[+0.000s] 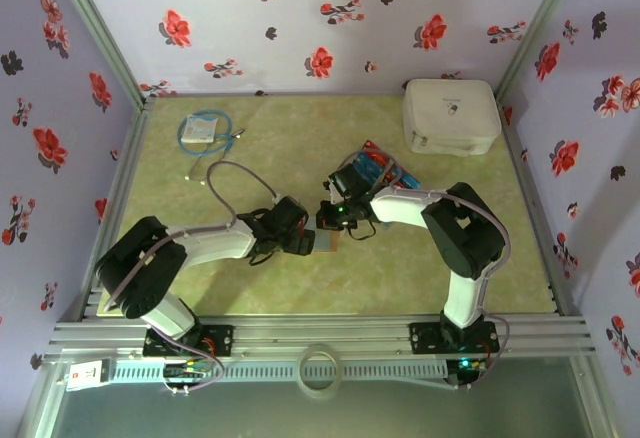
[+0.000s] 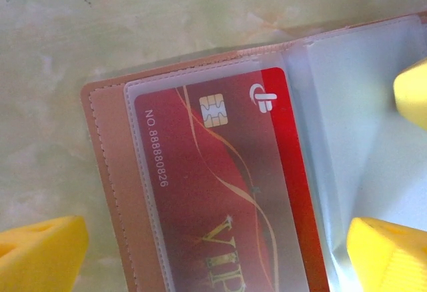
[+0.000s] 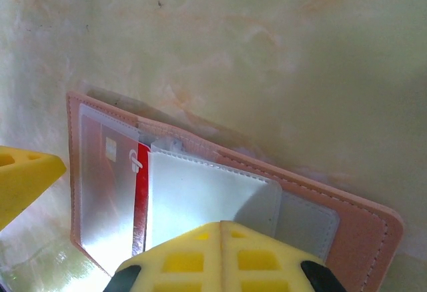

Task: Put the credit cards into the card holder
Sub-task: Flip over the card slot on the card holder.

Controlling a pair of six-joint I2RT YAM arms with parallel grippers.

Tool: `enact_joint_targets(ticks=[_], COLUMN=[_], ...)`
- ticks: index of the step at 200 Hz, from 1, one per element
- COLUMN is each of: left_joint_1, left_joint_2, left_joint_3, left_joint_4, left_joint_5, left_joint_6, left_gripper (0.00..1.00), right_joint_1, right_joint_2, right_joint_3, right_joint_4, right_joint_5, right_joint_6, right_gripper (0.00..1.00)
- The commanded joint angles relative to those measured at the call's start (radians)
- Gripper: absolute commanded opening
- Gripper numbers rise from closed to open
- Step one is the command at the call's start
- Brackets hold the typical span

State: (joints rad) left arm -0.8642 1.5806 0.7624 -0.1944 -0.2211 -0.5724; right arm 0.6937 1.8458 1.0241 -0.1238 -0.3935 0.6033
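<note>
The card holder [image 1: 328, 242] lies open on the table [image 1: 426, 257], directly beneath both grippers, which meet over it. The left gripper [image 2: 213, 239] stands spread wide astride it, gripping nothing. A red card [image 2: 220, 192] sits inside, lengthwise between its fingers. The right gripper [image 3: 137, 199] is parted too, one finger seemingly pressing the holder, nothing clamped. The loose cards [image 1: 378, 166] lie just beyond the right gripper and farther from the left, so I'd expect the right arm to fetch the next one.
</note>
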Motion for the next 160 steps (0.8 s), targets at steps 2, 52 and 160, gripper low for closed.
enact_joint_targets(ticks=[2, 52, 160], left_joint_1=[-0.009, -0.009, -0.009], left_joint_2=[0.021, 0.018, 0.016], left_joint_3=[0.006, -0.011, -0.011], left_joint_4=[-0.016, -0.005, -0.002], left_joint_5=[-0.037, -0.04, -0.039], left_joint_6=[0.009, 0.003, 0.003], left_gripper=[1.0, 1.0, 1.0], right_joint_1=[-0.005, -0.023, -0.022], right_joint_2=[-0.049, -0.117, -0.025], right_joint_3=[-0.001, -0.036, -0.043], right_joint_4=[-0.005, -0.002, 0.065], right_joint_5=[0.005, 0.059, 0.013], right_joint_6=[0.008, 0.03, 0.066], right_gripper=[0.09, 0.33, 0.35])
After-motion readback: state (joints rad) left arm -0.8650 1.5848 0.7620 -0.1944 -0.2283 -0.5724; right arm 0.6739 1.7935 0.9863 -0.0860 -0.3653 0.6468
